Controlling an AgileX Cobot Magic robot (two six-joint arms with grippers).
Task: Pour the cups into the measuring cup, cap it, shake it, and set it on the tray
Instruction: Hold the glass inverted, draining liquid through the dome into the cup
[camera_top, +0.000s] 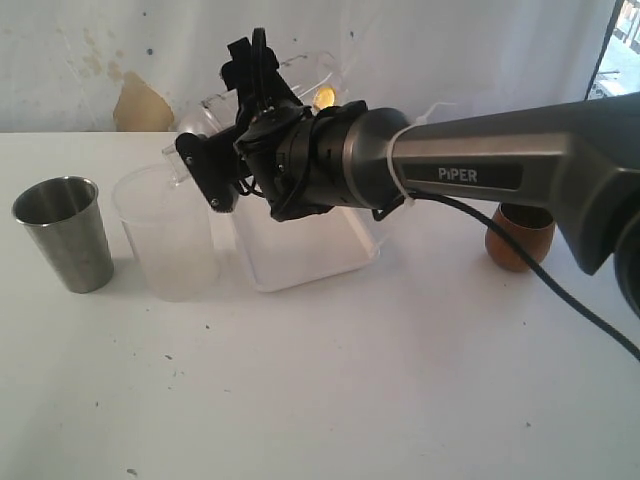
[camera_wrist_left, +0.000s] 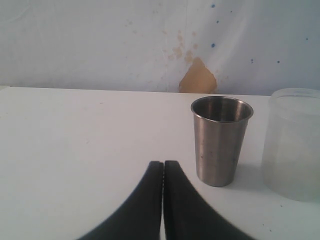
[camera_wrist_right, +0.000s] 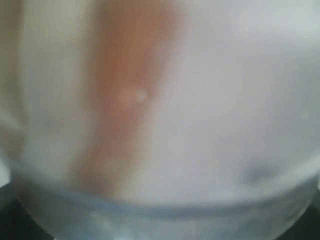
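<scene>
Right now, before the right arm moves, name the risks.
The right gripper hangs above and to the right of the frosted cup, with the steel tumbler beside it: a sideways swing could topple both. The arm's cable runs close by the wooden cup and might catch it.

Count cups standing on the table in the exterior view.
3: steel tumbler far left; frosted plastic cup just right of it; brown wooden cup at right, partly behind the right arm. The arm could hide another.
</scene>
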